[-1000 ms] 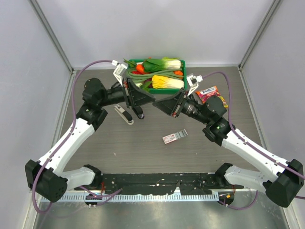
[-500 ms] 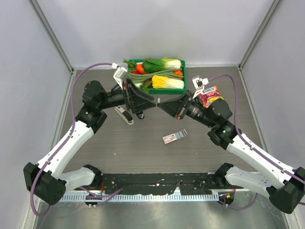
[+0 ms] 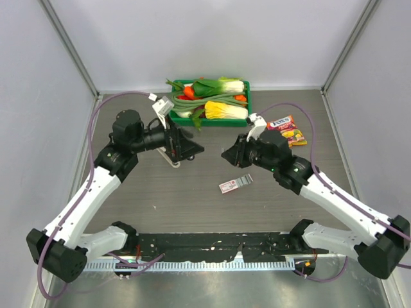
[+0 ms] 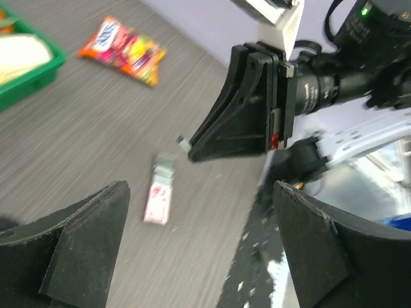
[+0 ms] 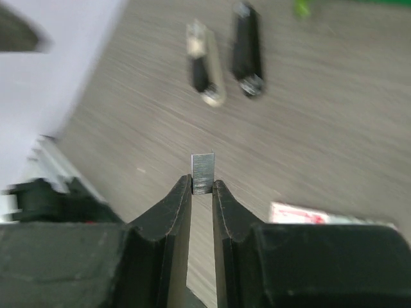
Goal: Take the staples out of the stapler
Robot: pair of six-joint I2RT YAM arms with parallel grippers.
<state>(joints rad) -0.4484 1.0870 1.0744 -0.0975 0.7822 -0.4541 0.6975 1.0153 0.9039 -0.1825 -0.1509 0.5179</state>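
At the desk's far edge we see a green basket (image 3: 225, 122) of vegetables, with a candy packet (image 3: 287, 128) toward the far right corner. Near the desk's middle lies a pink-and-white box (image 3: 227, 187), a grey strip (image 3: 243, 179) touching it. The stapler (image 5: 205, 64) lies left of centre, just beside a black stapler (image 5: 247, 54). Our left gripper (image 4: 199, 189) gapes wide, holding nothing. Our right gripper (image 5: 202, 187) pinches the staples (image 5: 203, 172) at its fingertips.

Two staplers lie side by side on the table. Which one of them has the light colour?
The white and light-grey stapler, on the left in the right wrist view. The black stapler lying just right of it is dark all over.
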